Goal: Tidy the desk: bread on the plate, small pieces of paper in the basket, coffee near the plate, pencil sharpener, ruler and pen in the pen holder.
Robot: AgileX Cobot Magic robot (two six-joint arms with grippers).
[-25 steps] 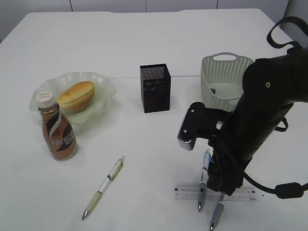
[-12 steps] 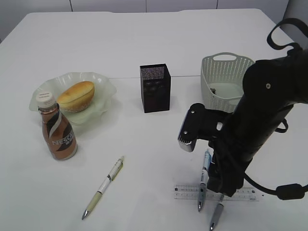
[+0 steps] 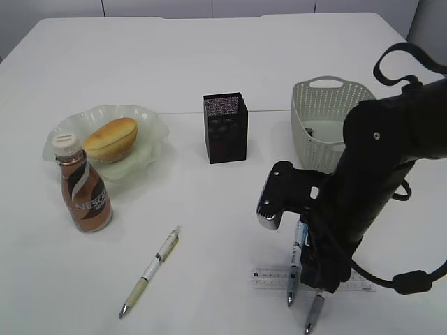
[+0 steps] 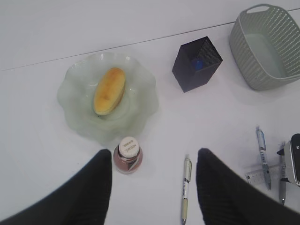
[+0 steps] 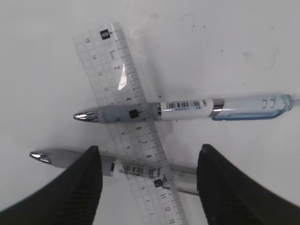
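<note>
Since a second ago the right arm has sunk slightly lower over the ruler (image 5: 133, 126); nothing else on the desk (image 3: 209, 63) has moved.

Three pens show: one pale pen (image 3: 149, 271) alone left of centre, one blue-capped pen (image 5: 187, 108) lying across the ruler, and one grey pen (image 5: 70, 158) under it. One bread (image 3: 110, 138) sits on the one plate (image 3: 150, 122), one coffee (image 3: 84, 192) stands touching the plate's near rim, one pen holder (image 3: 225, 128) stands mid-desk, one basket (image 3: 328, 105) to its right.

From outside, the arm hides the middle of the ruler and part of the basket; something blue inside the pen holder is unclear.

Right claw (image 5: 147, 183) hangs spread directly above the ruler and grey pen, gripping nothing. Left claw (image 4: 153, 187) is spread too, high above coffee and pale pen.
</note>
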